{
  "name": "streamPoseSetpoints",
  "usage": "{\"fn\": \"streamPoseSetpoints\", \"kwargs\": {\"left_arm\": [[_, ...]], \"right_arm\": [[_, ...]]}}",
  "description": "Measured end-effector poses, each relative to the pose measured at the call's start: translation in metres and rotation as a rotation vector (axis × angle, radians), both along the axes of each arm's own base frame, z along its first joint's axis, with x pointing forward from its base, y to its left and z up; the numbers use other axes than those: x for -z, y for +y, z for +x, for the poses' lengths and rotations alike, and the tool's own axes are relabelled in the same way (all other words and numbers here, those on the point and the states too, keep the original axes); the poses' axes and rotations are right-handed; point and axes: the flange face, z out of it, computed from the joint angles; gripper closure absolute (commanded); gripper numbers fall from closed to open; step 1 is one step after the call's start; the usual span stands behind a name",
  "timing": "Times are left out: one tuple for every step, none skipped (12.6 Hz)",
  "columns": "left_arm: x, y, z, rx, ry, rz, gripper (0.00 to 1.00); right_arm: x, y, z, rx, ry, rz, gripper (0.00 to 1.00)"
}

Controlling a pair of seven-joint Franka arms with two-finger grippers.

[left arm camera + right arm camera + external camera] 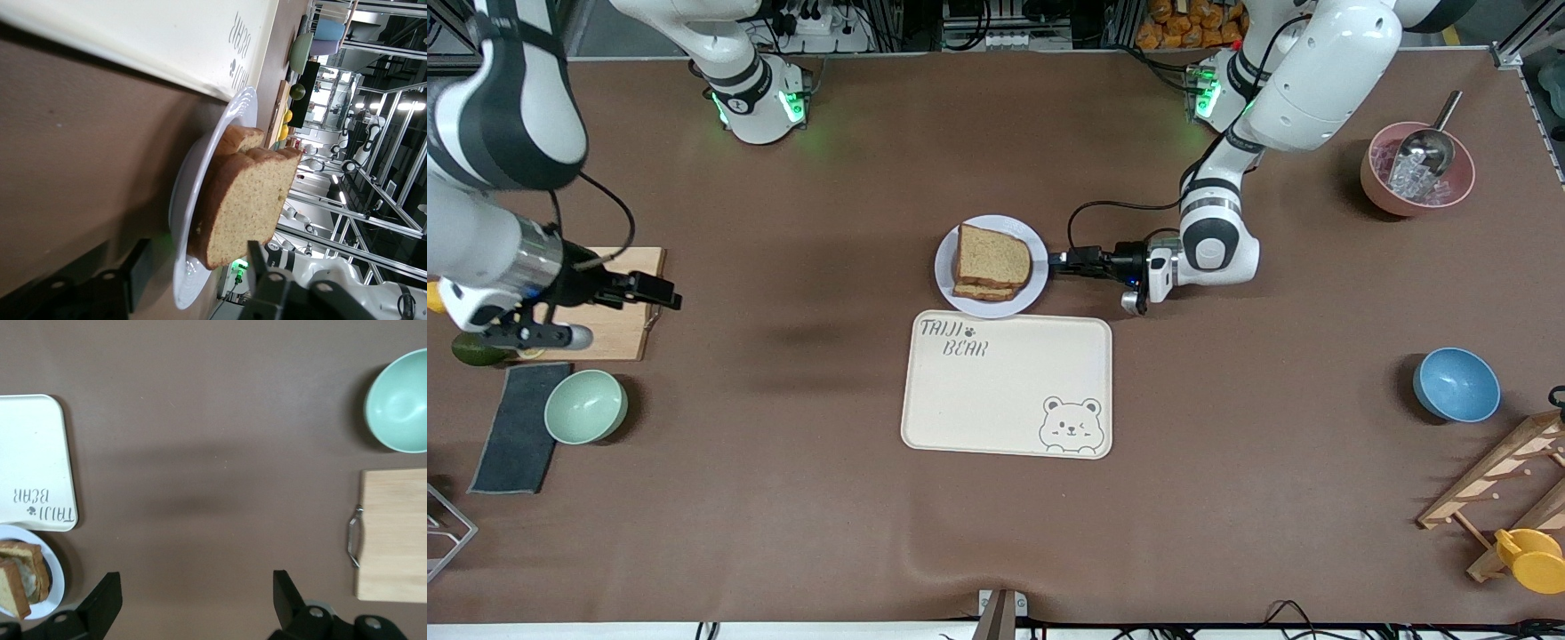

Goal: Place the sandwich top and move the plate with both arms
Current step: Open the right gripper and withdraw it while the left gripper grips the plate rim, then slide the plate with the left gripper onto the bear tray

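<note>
A: Where's the sandwich top (993, 255)?
B: Flat on the stack, on the plate (950, 283), mid-surface. Plate sits at 12 o'clock of the bear tray (1007, 391), just beside its edge. Slice is near square, no real long axis; rounded crust faces the tray's 3 o'clock.
A: Left gripper (1060, 260)?
B: At the plate's rim, toward the left arm's end, low at the surface, lying level and pointing at the plate. Fingers (263, 267) straddle the rim, part-closed; can't tell if they touch it.
A: Right gripper (665, 294)?
B: Jaws wide open, holding nothing, over bare table beside the cutting board (618, 333), well apart from the plate.
</note>
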Motion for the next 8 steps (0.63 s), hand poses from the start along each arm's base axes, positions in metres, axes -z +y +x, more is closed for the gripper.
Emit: {"fn": "streamPoseSetpoints", "kwargs": {"left_arm": [[0.000, -0.003, -0.001, 0.001, -0.001, -0.002, 0.41], [-0.001, -0.006, 0.000, 0.003, -0.004, -0.004, 0.45], [-0.002, -0.007, 0.001, 0.004, -0.007, -0.006, 0.45], [-0.003, -0.008, 0.004, 0.003, -0.011, -0.007, 0.45], [-0.003, -0.009, 0.006, 0.002, -0.014, -0.008, 0.45], [-0.001, -0.011, 0.007, 0.004, -0.015, -0.008, 0.46], [0.002, -0.013, 0.008, 0.005, -0.015, -0.005, 0.46], [0.005, -0.015, 0.009, 0.006, -0.017, 0.002, 0.47]], "right_arm": [[-0.018, -0.001, -0.008, -0.010, -0.014, -0.020, 0.00], [-0.034, -0.002, -0.015, -0.018, -0.036, -0.045, 0.00], [-0.047, -0.003, -0.020, -0.021, -0.056, -0.057, 0.00], [-0.056, -0.004, -0.023, -0.023, -0.075, -0.065, 0.00], [-0.065, -0.004, -0.025, -0.024, -0.097, -0.073, 0.00], [-0.076, -0.006, -0.023, -0.027, -0.125, -0.091, 0.00], [-0.087, -0.007, -0.021, -0.032, -0.151, -0.115, 0.00], [-0.096, -0.008, -0.019, -0.035, -0.170, -0.132, 0.00]]}}
